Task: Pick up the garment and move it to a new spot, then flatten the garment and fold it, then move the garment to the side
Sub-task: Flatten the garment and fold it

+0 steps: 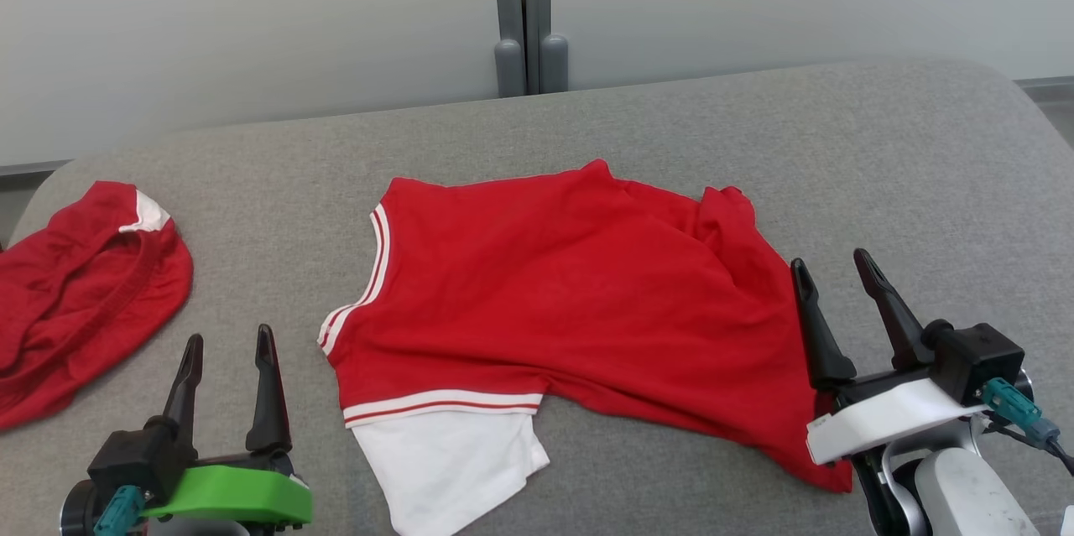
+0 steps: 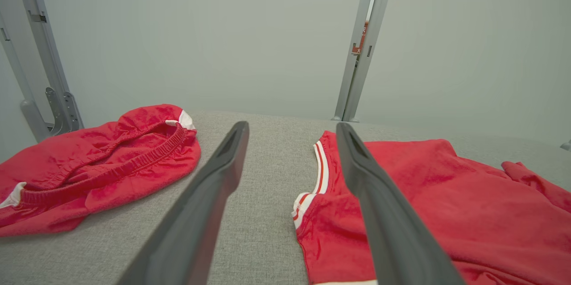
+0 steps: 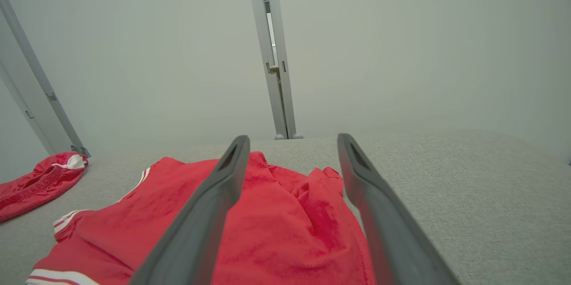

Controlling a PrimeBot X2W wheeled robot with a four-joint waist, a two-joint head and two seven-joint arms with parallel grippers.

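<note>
Red shirt point(image 1: 570, 293) lay on the grey table point(image 1: 755, 125). The left gripper point(image 1: 230, 335) and right gripper point(image 1: 829, 259) had jaws spread, empty.

Red garment point(image 1: 570, 293), white-and-red striped trim along left edge and near hem — white panel protruding below it, spread mostly flat at centre of grey surface point(image 1: 755, 125), right side bunched in folds
</note>
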